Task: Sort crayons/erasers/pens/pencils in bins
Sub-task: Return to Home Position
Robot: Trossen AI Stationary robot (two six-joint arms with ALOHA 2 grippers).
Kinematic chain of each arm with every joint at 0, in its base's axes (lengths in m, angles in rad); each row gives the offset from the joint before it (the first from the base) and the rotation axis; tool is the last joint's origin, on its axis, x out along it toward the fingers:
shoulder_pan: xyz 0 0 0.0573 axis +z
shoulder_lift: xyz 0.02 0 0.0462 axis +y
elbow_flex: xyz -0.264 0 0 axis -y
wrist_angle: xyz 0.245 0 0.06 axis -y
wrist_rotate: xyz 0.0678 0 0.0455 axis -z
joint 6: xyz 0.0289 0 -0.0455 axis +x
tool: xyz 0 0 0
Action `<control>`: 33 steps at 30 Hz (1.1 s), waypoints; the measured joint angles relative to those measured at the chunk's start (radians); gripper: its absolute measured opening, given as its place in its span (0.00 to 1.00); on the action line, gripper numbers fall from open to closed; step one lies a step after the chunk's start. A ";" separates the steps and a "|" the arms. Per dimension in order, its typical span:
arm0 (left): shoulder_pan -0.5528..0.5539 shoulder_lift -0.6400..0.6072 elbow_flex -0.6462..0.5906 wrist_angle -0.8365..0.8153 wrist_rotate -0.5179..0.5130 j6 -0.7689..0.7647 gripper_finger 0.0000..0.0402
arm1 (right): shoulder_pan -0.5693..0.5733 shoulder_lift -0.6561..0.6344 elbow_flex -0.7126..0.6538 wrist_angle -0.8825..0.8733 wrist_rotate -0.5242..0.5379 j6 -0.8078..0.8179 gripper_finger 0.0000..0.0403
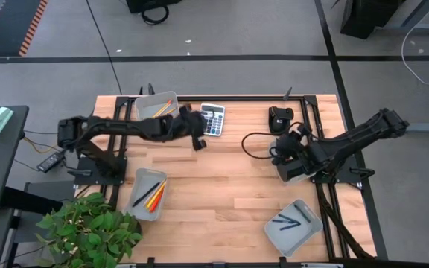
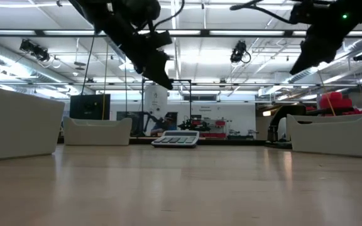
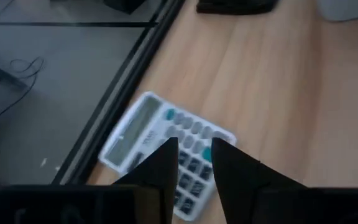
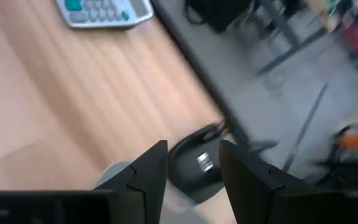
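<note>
My left gripper (image 1: 197, 141) hangs above the table next to the grey-white calculator (image 1: 213, 119), which shows under its fingers in the left wrist view (image 3: 160, 137). The gripper is narrowly open and empty (image 3: 194, 155). My right gripper (image 1: 279, 146) is open and empty (image 4: 193, 160), raised near the black device (image 4: 197, 163). The far left bin (image 1: 156, 106) holds pencils. The near left bin (image 1: 147, 195) holds pencils and dark pens. The near right bin (image 1: 293, 226) holds dark pens. A fourth bin (image 1: 295, 171) lies partly under my right arm. No erasers show plainly.
The black box-like device (image 1: 280, 117) stands at the far right of the table. A potted plant (image 1: 88, 227) reaches over the near left corner. Bare wood (image 1: 229, 186) lies in the table's middle. Both arms show high above the table in the low view (image 2: 149, 56).
</note>
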 joint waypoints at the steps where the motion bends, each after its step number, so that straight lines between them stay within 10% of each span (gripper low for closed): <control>1: 0.024 0.000 0.000 0.004 0.021 0.018 0.26 | -0.012 -0.002 0.012 0.000 0.015 -0.042 0.38; 9: 0.182 0.000 0.000 0.110 0.304 0.170 0.24 | -0.182 -0.057 0.039 0.114 0.015 -0.276 0.32; 16: 0.286 0.000 0.000 0.176 0.573 0.221 0.24 | -0.315 -0.112 0.039 0.223 -0.311 -0.493 0.16; 33: 0.345 0.001 -0.025 0.151 0.775 0.135 0.16 | -0.346 -0.407 -0.071 0.427 -0.534 -0.562 0.02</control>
